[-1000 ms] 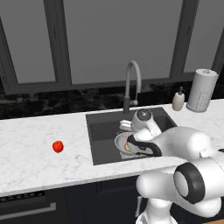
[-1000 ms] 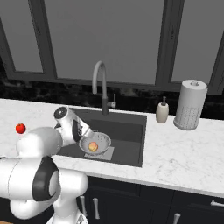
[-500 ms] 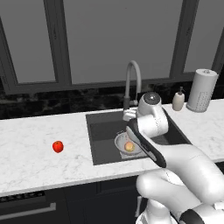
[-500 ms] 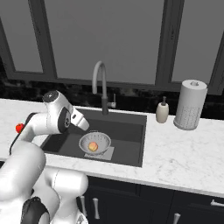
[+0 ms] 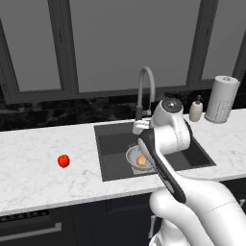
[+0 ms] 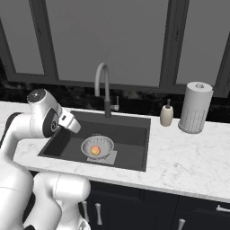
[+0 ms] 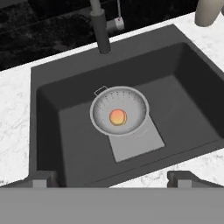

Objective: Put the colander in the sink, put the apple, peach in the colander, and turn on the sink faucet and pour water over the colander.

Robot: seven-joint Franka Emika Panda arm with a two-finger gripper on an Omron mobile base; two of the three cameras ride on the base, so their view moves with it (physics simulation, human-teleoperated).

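1. We see the colander (image 7: 119,111) sitting in the sink (image 6: 132,130) on the lighter square, with the peach (image 7: 117,117) resting at its centre.
2. Our gripper (image 7: 111,178) hangs above the basin's near edge, its fingers spread wide and holding nothing.
3. The apple (image 5: 63,160) lies alone on the marble counter (image 5: 43,168), well apart from the sink, off to our left.
4. We judge the apple comes next: the hand must swing left, away from the faucet (image 6: 103,87).
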